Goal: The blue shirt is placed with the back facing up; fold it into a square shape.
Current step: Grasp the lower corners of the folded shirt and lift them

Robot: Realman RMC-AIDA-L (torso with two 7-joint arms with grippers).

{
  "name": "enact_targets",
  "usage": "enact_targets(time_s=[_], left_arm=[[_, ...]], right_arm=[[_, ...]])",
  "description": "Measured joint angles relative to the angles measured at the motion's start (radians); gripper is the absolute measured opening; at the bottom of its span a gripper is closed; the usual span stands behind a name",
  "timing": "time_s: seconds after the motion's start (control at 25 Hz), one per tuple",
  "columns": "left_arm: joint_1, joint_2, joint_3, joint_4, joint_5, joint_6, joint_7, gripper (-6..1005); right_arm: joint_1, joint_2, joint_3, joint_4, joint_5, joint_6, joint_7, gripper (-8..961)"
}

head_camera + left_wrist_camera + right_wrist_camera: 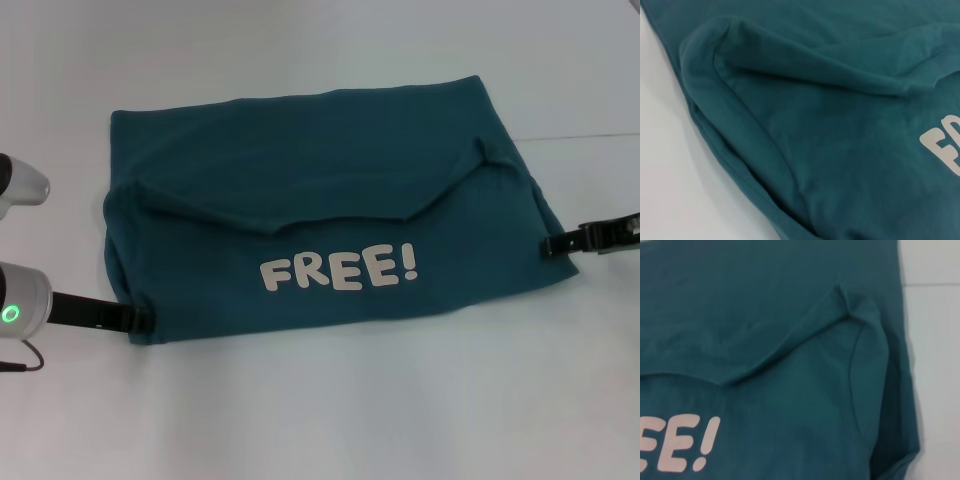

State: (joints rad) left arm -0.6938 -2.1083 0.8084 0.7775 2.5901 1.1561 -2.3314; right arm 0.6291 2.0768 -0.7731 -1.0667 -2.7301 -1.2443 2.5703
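Two claws, left claw [143, 322]; right claw [553, 244], flank the blue shirt [330, 190]

The left arm reaches in low from the robot's left, its white wrist housing showing a lit green ring, with a black link running forward to the left gripper [143, 322]. That gripper's tip sits at cloth level, and whether its fingers are parted cannot be made out. The right gripper [553, 244] comes in from the opposite side, black and slender, angled steeply down and pointing across toward the left gripper. The two grippers stand well apart.
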Motion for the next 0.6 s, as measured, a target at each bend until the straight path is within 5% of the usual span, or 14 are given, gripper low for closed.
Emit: enact_targets(time_s=[0.6], left_arm=[[0.0, 0.001, 0.0, -0.001, 0.002, -0.001, 0.0, 13]], right_arm=[[0.001, -0.004, 0.006, 0.103, 0.003, 0.092, 0.014, 833]])
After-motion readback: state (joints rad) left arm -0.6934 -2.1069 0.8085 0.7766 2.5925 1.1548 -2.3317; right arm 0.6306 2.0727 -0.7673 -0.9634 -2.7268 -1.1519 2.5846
